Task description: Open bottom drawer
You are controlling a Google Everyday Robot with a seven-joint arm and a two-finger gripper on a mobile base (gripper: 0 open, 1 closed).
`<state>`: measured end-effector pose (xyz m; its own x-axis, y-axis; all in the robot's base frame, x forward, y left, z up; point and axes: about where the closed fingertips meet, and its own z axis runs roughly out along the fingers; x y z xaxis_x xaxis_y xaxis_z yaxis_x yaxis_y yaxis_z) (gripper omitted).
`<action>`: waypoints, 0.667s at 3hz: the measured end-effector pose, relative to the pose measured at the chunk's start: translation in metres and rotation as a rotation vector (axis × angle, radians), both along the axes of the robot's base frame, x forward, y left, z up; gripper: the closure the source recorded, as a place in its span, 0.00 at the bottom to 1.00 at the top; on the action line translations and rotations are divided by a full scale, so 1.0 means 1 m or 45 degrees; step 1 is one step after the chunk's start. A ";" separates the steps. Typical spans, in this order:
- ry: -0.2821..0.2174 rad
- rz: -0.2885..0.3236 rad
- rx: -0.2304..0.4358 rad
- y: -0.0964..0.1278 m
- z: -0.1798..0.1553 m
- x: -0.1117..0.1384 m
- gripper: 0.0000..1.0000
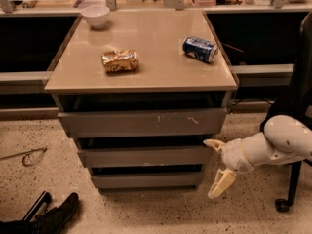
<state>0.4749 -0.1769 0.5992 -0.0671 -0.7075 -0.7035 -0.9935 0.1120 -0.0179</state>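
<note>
The bottom drawer (146,180) is the lowest and narrowest of three grey-brown fronts in the cabinet, plain and flush with the others. The middle drawer (144,156) and the scratched top drawer (141,123) sit above it, both closed. My gripper (217,165) is to the right of the cabinet, at the height of the middle and bottom drawers, its cream fingers spread open and empty. One finger (213,144) points at the middle drawer's right end; the other finger (221,184) hangs beside the bottom drawer's right end. Neither touches a drawer.
On the cabinet top (156,57) lie a crumpled snack bag (120,60), a blue can (200,49) on its side and a white bowl (95,15). A chair base with a caster (282,204) stands at right. A black object (46,217) and a wire loop (27,155) lie on the floor at left.
</note>
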 end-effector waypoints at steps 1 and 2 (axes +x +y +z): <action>0.125 0.046 0.074 0.023 -0.065 -0.008 0.00; 0.125 0.046 0.074 0.023 -0.065 -0.008 0.00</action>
<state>0.4673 -0.1539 0.5342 -0.1125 -0.6687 -0.7350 -0.9936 0.0738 0.0850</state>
